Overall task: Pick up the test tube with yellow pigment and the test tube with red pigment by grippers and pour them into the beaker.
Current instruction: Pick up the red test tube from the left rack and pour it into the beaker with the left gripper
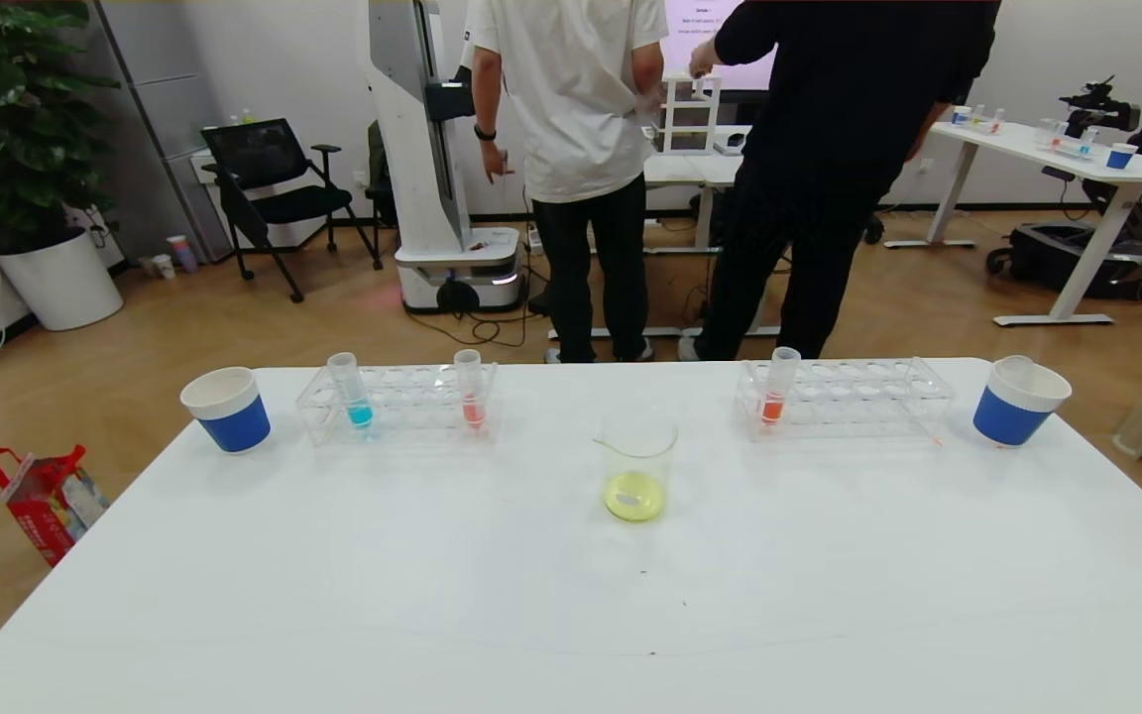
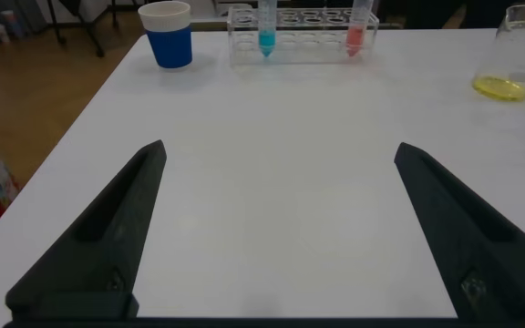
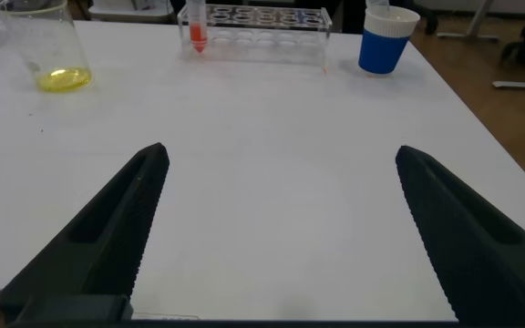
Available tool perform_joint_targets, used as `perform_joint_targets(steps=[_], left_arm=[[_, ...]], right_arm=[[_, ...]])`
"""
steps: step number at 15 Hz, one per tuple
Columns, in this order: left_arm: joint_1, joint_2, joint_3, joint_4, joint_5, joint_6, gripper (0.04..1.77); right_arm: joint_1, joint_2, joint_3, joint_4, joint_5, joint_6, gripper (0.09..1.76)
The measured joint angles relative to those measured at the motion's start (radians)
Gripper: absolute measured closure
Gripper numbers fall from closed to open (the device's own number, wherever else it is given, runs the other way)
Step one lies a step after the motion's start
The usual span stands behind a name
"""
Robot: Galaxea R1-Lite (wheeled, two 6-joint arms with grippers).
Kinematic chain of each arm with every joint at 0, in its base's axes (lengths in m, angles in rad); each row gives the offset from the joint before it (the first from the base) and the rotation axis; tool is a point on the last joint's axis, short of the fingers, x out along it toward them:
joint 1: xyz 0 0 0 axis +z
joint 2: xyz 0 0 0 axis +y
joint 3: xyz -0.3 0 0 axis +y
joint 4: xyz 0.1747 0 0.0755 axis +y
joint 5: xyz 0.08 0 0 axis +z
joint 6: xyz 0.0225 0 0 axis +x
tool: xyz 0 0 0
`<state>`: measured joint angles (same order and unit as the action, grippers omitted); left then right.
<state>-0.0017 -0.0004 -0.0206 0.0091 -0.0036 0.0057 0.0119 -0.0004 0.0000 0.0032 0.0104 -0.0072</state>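
Note:
The beaker (image 1: pixel 637 466) stands mid-table with a shallow pool of yellow liquid in it; it also shows in the left wrist view (image 2: pixel 509 55) and the right wrist view (image 3: pixel 48 55). The test tube with red pigment (image 1: pixel 472 402) (image 2: pixel 357 32) stands upright in the left clear rack (image 1: pixel 398 402). The test tube with yellow pigment is out of view. My left gripper (image 2: pixel 281 148) and right gripper (image 3: pixel 282 150) hang open over bare table near its front edge, far from the racks, with nothing between their fingers. Neither arm shows in the head view.
A blue-liquid tube (image 1: pixel 353 392) shares the left rack. An orange-red tube (image 1: pixel 774 402) stands in the right rack (image 1: pixel 849 397). Blue-and-white paper cups sit at the far left (image 1: pixel 227 409) and far right (image 1: pixel 1017 402). Two people stand just behind the table's far edge.

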Motion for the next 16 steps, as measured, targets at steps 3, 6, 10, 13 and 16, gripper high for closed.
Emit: perform_joint_targets(steps=[3,6,10,13,16], left_arm=[[-0.001,0.064,-0.108,0.007,-0.002,-0.003,0.06],[-0.007,0.240,-0.229,-0.081,-0.003,-0.009,0.06],[-0.004,0.572,-0.287,-0.397,-0.003,-0.007,0.06],[-0.006,0.844,-0.299,-0.615,0.002,-0.013,0.06],[-0.053,1.115,-0.313,-0.854,0.078,-0.024,0.06]], right_arm=[[0.000,0.000,0.000,0.000,0.000,0.000,0.11],[0.000,0.000,0.000,0.000,0.000,0.000,0.11],[0.000,0.000,0.000,0.000,0.000,0.000,0.11],[0.000,0.000,0.000,0.000,0.000,0.000,0.11],[0.000,0.000,0.000,0.000,0.000,0.000,0.11]])
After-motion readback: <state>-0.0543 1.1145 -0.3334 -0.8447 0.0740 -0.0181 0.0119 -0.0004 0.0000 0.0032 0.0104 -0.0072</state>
